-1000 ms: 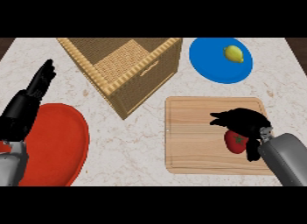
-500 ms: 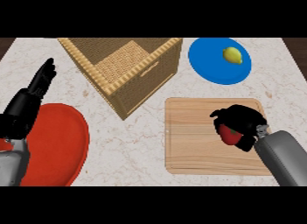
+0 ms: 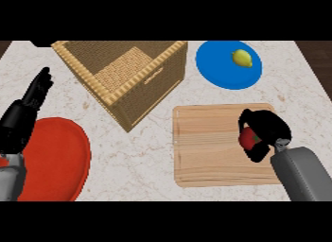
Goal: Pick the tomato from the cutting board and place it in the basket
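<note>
The red tomato (image 3: 249,137) lies on the right part of the wooden cutting board (image 3: 206,146), mostly wrapped by my right hand (image 3: 267,126), whose fingers and thumb curl round it. The woven basket (image 3: 123,75) stands at the back, left of the board, with its open top facing up. My left hand (image 3: 23,113) rests at the left edge with fingers straight, pointing away, holding nothing.
A red plate (image 3: 56,158) lies at the front left, partly under my left forearm. A blue plate (image 3: 228,64) with a yellow lemon (image 3: 242,57) sits at the back right, beyond the board.
My right hand has closed in round the tomato, its fingers curling tighter over it. The left hand has barely moved.
</note>
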Available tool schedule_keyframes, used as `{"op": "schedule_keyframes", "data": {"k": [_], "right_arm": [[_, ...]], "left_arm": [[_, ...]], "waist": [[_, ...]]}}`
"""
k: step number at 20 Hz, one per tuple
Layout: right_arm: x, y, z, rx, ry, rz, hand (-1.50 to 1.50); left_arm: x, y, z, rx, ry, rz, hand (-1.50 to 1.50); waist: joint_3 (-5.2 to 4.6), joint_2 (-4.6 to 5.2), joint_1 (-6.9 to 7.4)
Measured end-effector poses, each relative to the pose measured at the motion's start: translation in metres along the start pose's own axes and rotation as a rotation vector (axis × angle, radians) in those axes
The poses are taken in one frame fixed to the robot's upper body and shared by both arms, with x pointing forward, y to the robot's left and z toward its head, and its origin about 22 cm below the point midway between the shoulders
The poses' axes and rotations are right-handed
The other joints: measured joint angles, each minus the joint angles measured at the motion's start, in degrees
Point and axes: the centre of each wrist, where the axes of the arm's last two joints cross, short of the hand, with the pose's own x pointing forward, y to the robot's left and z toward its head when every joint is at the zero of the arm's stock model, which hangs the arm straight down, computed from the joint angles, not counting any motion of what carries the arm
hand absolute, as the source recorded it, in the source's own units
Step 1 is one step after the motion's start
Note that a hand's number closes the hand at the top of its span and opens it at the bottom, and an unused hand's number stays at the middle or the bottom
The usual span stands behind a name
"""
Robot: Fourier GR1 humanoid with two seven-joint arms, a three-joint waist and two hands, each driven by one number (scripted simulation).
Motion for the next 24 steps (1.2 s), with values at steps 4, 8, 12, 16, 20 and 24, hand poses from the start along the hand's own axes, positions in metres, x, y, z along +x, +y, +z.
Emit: {"op": "schedule_keyframes", "data": {"k": [4, 8, 12, 16, 20, 24], "right_arm": [[0.001, 0.003, 0.003, -0.120, 0.343, -0.139, 1.50], [0.034, -0.018, 0.011, -0.336, 0.566, -0.254, 1.50], [0.068, -0.065, 0.032, -0.653, 0.615, -0.394, 1.50], [0.110, -0.114, 0.062, -0.917, 0.524, -0.543, 1.50], [0.153, -0.151, 0.095, -1.066, 0.414, -0.583, 1.50], [0.192, -0.188, 0.116, -1.127, 0.286, -0.584, 1.50]], "left_arm": [[-0.002, 0.004, 0.003, 0.013, 0.015, -0.007, 0.00], [-0.003, 0.001, 0.006, 0.005, 0.015, -0.001, 0.00], [0.003, -0.002, 0.002, -0.011, 0.002, 0.006, 0.00], [0.005, -0.006, -0.003, -0.033, -0.017, 0.011, 0.00], [0.009, -0.010, -0.004, -0.044, -0.031, 0.009, 0.00], [0.012, -0.012, -0.007, -0.057, -0.036, 0.011, 0.00]], "waist": [[0.03, -0.17, -1.44], [0.12, -0.06, -0.96], [0.25, 0.10, 0.14], [0.30, 0.54, 1.69], [0.30, 0.86, 2.54], [0.30, 1.16, 3.37]]}}
